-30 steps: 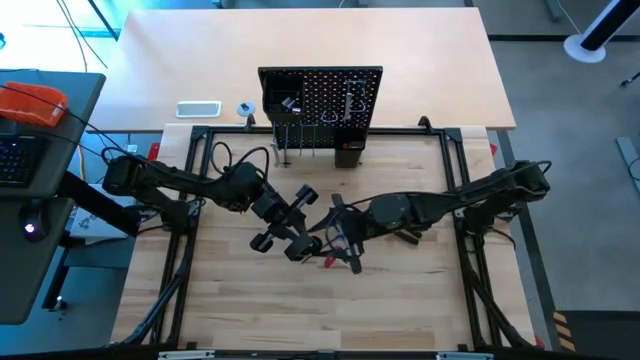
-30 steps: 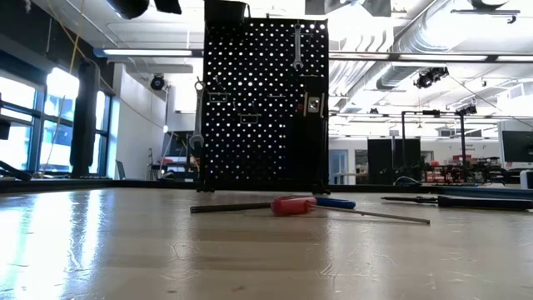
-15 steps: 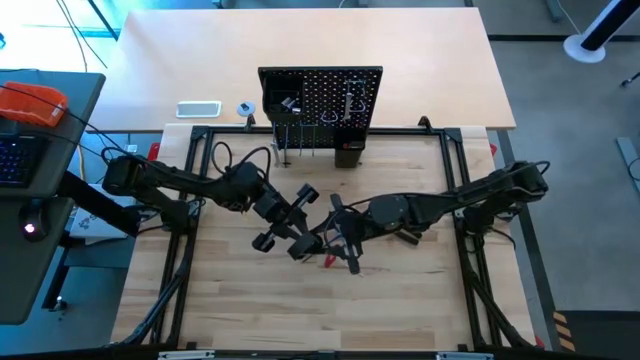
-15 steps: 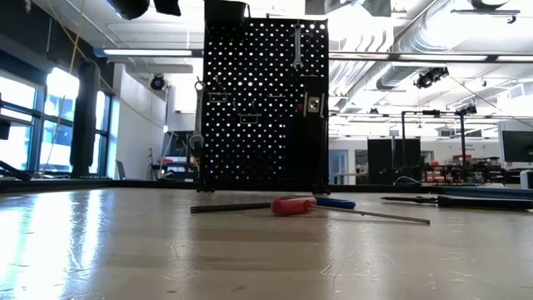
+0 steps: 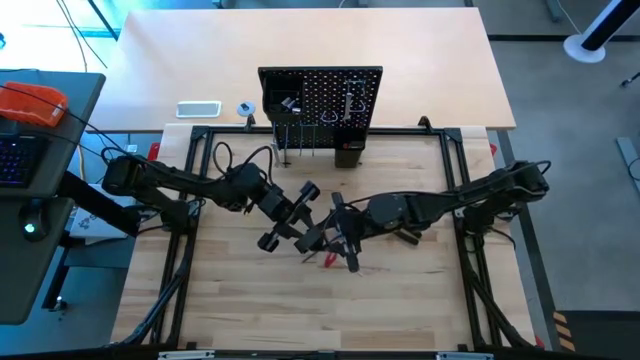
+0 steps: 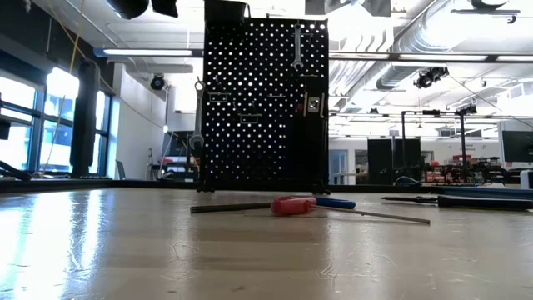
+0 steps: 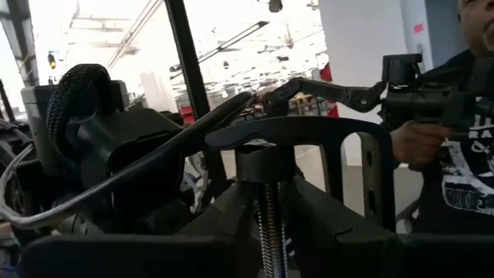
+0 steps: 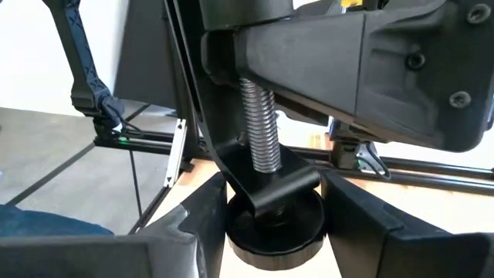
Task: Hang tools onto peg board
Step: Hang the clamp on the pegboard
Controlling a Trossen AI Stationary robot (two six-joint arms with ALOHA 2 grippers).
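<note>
The black C-clamp (image 7: 309, 133) hangs above the table's middle between my two grippers. My left gripper (image 5: 300, 228) comes from the left and is opening around the clamp's threaded screw. My right gripper (image 5: 330, 238) comes from the right and is shut on the clamp's round pad. The black peg board (image 5: 320, 100) stands upright at the far edge; a silver wrench (image 6: 298, 46) hangs on a hook near its top. The red-handled screwdriver (image 6: 292, 205) and the blue-handled hex key (image 6: 335, 202) lie on the table below the grippers. My left gripper is letting go of the C-clamp's threaded screw (image 7: 268, 220) between its two fingers, coming level from the table's left. The clamp's curved frame (image 7: 363, 139) stands beyond the fingertips, clear of the table. My right gripper has the clamp's round pad (image 8: 274, 225) at the screw's end between its two fingers (image 8: 202, 224), one against each side. It comes roughly level from the table's right. The screw (image 8: 258, 123) rises from the pad toward the left gripper.
More dark tools (image 6: 466, 200) lie on the table toward the right, near the right arm (image 5: 450, 205). A black metal frame (image 5: 190, 240) borders the wooden work area. A person's hand (image 7: 413, 139) shows beyond the table. Bare wood lies toward the near edge.
My left gripper has shifted a little toward the table's right, closer to my right gripper. The right arm has kept still.
</note>
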